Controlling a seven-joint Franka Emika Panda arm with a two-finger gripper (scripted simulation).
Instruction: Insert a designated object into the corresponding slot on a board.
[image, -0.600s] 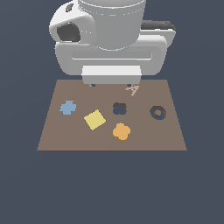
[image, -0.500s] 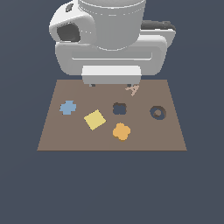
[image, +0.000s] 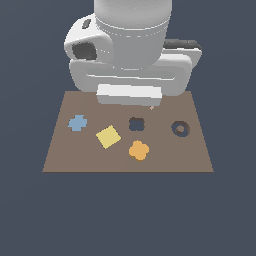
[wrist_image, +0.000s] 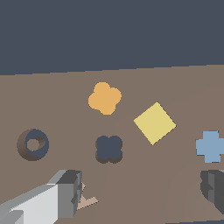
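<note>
Since 0.6 s ago: no shift among pieces; arm looks the same. Orange clover piece (image: 139, 150) lies flat, four rounded lobes, on the board (image: 60, 155), just nearer than the dark clover slot (image: 136, 124). Gripper (wrist_image: 142, 192) fingers apart, empty, above the board.

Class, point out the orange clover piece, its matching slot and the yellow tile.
Orange piece (image: 139, 150): exterior view, centre of its top face.
Slot (wrist_image: 109, 148): wrist view, middle of the recess.
Yellow tile (image: 108, 136): exterior view, centre of its face.

Orange clover piece (image: 139, 150) lies flat beside slot (image: 136, 124).
</note>
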